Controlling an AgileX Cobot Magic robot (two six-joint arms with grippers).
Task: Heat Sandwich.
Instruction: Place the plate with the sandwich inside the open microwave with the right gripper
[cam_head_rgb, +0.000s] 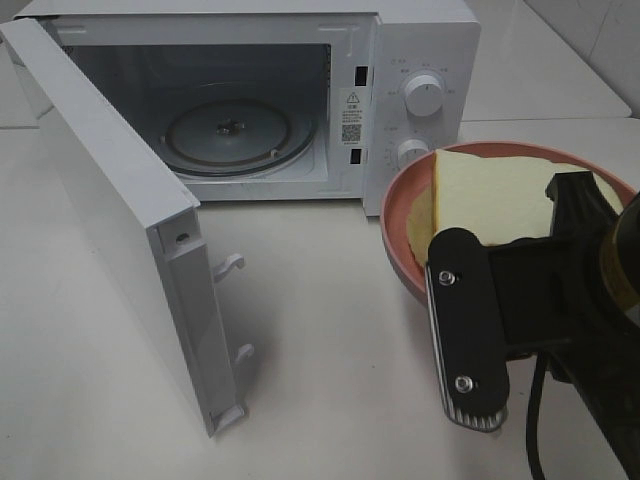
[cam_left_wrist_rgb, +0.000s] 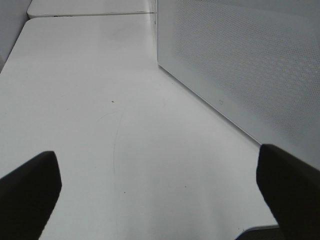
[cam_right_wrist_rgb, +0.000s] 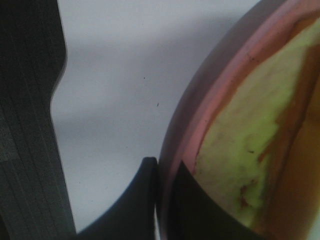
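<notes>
Hazards were assessed from left to right. Left gripper (cam_left_wrist_rgb: 159, 197) hung with its jaws wide apart and empty above the table (cam_left_wrist_rgb: 90, 100), just beside the perforated panel of the door (cam_left_wrist_rgb: 240, 65). A careless sweep of that arm would probably have knocked the door toward closing and narrowed the entry. That door stood swung open, its latch hooks (cam_head_rgb: 232, 265) projecting toward the route into the cavity, and the glass turntable (cam_head_rgb: 235, 135) lay bare inside the microwave (cam_head_rgb: 420, 40). To the right, the sandwich (cam_head_rgb: 495, 190) lay on the pink plate (cam_head_rgb: 395, 215), near the control knobs (cam_head_rgb: 425, 95) and outside the cavity. The right gripper (cam_right_wrist_rgb: 161, 200) was clamped on the plate's rim at one place only, so the load hung off to one side. The likely failures were the plate pivoting or slipping in that narrow hold, the sandwich sliding off a tilted plate, and the far rim striking the cavity frame or the hooks during entry. Exterior high view showed the open cavity, the turntable and the whole layout, but neither the left gripper nor the rim contact, which the black gripper body hid. Left wrist view alone showed the left jaws. Right wrist view alone showed the pinch on the rim, plus the pale bread and orange-brown crust (cam_right_wrist_rgb: 300, 165) at the sandwich's edge.
</notes>
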